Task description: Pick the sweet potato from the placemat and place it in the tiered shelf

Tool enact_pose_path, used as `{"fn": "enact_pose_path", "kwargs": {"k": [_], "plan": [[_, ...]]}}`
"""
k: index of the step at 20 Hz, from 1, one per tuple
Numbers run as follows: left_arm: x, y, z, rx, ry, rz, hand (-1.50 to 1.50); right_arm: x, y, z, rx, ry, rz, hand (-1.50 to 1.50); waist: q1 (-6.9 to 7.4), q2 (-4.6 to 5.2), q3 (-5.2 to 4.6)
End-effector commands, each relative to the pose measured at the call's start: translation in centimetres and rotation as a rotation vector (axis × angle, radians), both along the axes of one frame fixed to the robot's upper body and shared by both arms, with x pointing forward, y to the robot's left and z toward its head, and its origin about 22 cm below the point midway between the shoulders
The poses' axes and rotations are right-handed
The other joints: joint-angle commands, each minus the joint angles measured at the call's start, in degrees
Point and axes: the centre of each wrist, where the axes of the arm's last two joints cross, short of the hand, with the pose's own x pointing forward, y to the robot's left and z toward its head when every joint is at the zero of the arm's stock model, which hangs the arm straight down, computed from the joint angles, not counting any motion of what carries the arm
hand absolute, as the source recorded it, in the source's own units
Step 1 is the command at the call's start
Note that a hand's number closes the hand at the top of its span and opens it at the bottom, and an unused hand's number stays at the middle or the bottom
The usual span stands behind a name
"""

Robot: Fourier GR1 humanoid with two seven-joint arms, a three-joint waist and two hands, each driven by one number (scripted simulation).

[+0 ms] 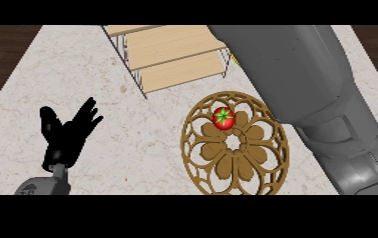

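Grey right forearm reaches over the tiered shelf; its hand and the sweet potato are hidden.
You likely are in the placing step. Left hand rests, fingers apart, left of the placemat, which carries a tomato.

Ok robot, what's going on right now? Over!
Left robot hand open, resting low left. Right robot hand hidden; its forearm stretches toward tiered shelf. No sweet potato visible. Tomato sits on placemat.

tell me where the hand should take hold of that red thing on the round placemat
Around its rounded sides, coming from above: the small red fruit sits green star-shaped top up on the openwork placemat, with bare mat around it. It looks like a tomato, not a sweet potato. The right forearm hangs close beside it.
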Motion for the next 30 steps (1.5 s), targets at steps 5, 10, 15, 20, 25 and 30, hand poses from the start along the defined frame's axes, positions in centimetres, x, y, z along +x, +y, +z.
{"fn": "enact_pose_path", "kwargs": {"k": [5, 10, 15, 20, 25, 30], "plan": [[-0.1, -0.2, -1.4, -0.015, 0.035, 0.005, 0.0, 2.3, 1.2, -2.4, -0.025, -0.011, -0.019, 1.5, -0.21, 0.1, -0.14], [0.6, 0.6, -0.5, -0.01, 0.031, -0.008, 0.0, 3.7, 0.5, -3.7, -0.015, -0.036, -0.001, 1.5, -0.09, 0.17, -0.13], [1.3, -0.4, -0.2, -0.014, 0.033, -0.002, 0.0, 4.6, -0.3, -3.7, 0.023, -0.059, 0.05, 1.5, 0.11, 0.29, -0.12], [0.9, -2.3, 0.0, -0.01, 0.019, 0.002, 0.0, 5.4, -1.1, -5.0, 0.022, -0.053, 0.039, 1.5, 0.02, 0.18, -0.1], [-0.5, 0.4, 0.5, 0.005, 0.019, -0.014, 0.0, 5.2, -0.5, -3.4, 0.068, -0.032, -0.013, 1.5, 0.66, 0.05, -0.08], [0.6, 0.2, 0.3, -0.001, 0.035, -0.013, 0.0, 5.2, -1.3, -1.9, 0.287, -0.039, -0.059, -1.5, 0.44, 0.24, -0.1]]}}
